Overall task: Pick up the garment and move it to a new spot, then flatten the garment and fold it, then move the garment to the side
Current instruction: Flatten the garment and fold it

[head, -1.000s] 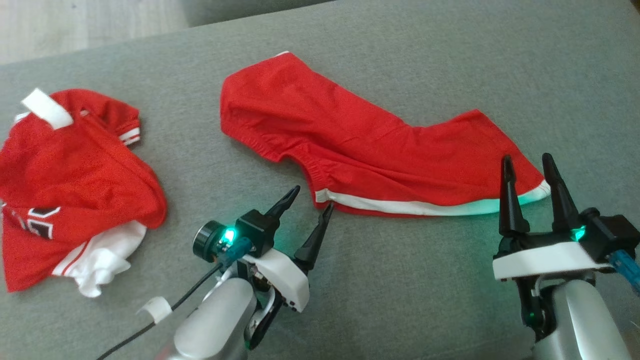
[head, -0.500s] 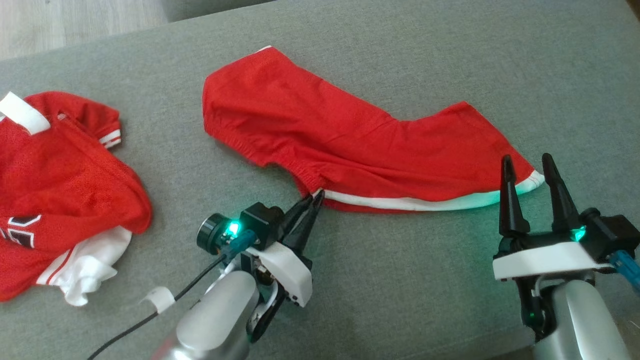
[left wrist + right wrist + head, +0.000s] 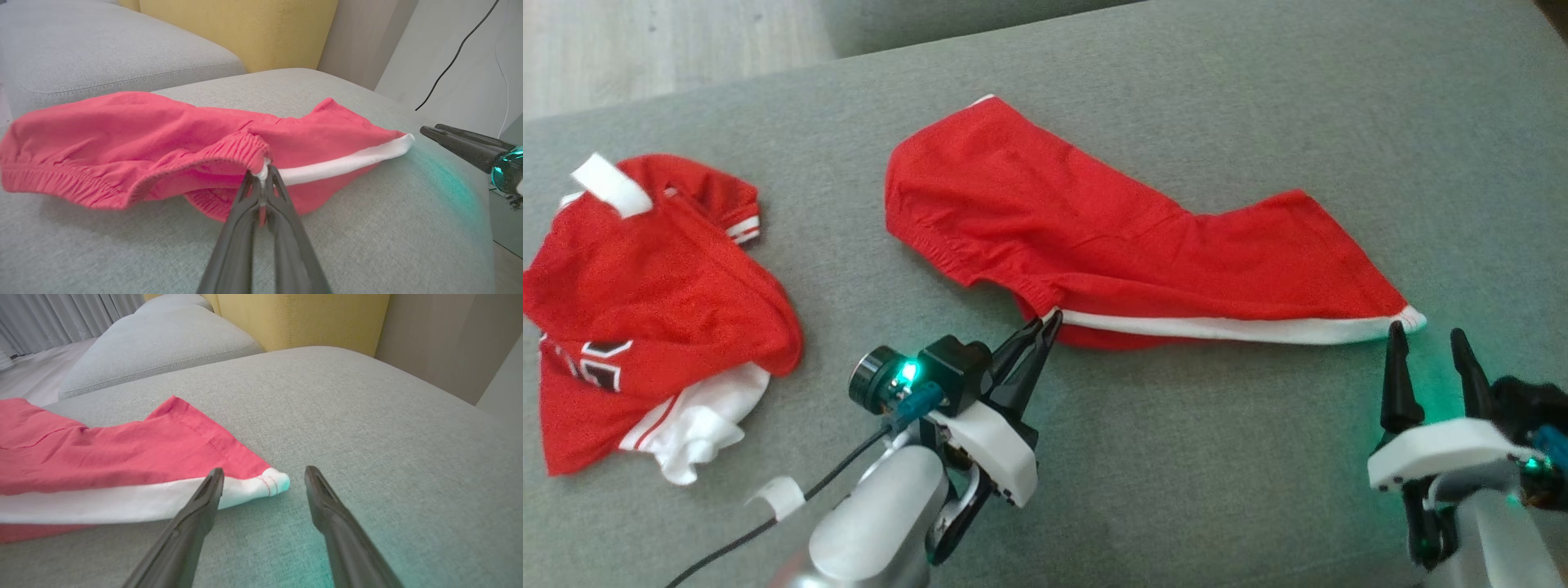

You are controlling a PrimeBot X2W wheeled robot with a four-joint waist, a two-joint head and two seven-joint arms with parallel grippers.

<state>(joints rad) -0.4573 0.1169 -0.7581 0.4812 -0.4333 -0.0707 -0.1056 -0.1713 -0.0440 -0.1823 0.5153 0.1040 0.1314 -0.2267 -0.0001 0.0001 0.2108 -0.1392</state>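
The left gripper (image 3: 1047,320), spread wide a second ago, now pinches the waistband corner of the red shorts (image 3: 1127,245) on the grey sofa (image 3: 1176,457), while the right gripper (image 3: 1427,330) hangs spread beside the hem, so gripping the hem seems next.

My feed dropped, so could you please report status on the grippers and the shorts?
Left gripper shut on red shorts at waistband end. Right gripper open at the hem corner, not gripping. Red jersey lies apart, to the left.

Grey sofa seat (image 3: 1258,490), yellow back cushion (image 3: 245,28) behind, pale wooden floor (image 3: 645,41).
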